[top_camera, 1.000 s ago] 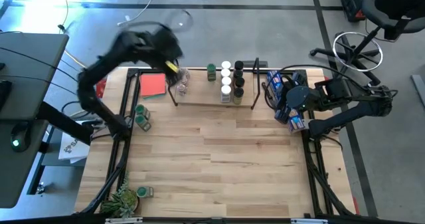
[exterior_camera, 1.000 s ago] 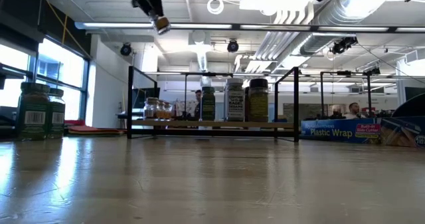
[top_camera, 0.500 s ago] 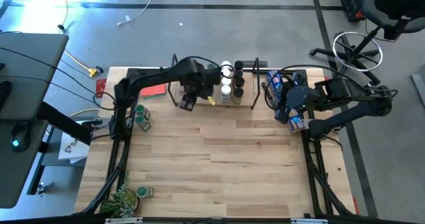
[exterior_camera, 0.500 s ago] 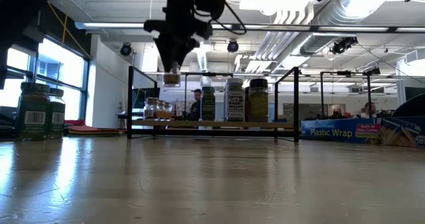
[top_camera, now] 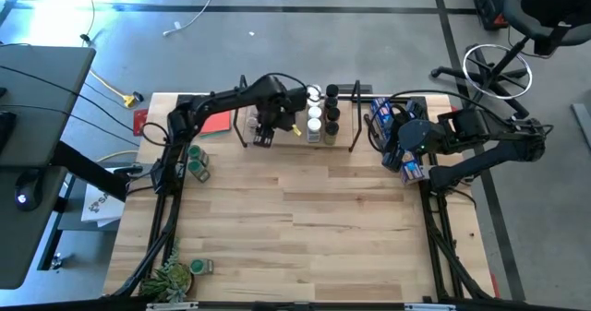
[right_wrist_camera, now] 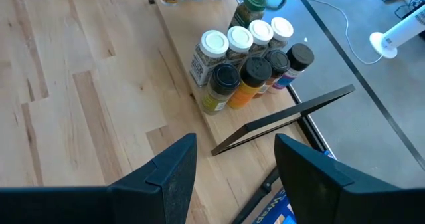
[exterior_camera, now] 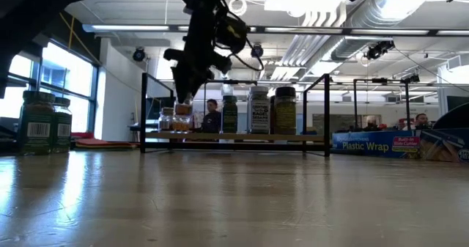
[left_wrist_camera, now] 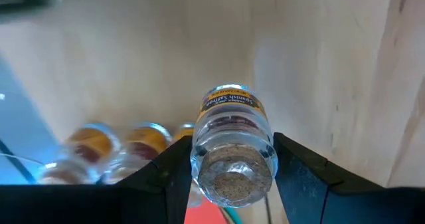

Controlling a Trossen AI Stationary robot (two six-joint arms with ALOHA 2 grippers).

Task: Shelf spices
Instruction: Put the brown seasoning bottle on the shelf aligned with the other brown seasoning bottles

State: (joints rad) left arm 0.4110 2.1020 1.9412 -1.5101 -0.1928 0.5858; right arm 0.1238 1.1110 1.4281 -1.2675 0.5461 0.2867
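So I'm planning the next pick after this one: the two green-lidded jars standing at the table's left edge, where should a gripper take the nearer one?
Probably around the body of the green-lidded jar, just under its lid, coming straight down from above. It stands upright, and its twin sits close beside it, so the fingers should close across the free sides. The left gripper currently holds a small clear jar at the shelf.

An open-plan lab or workshop — exposed ceiling ducts point(exterior_camera: 344, 16), concrete floor point(top_camera: 369, 43), office chair point(top_camera: 531, 25).

the blue packet point(exterior_camera: 381, 145) reads "plastic wrap"; the held jar's label reads "Spanish Saffron".
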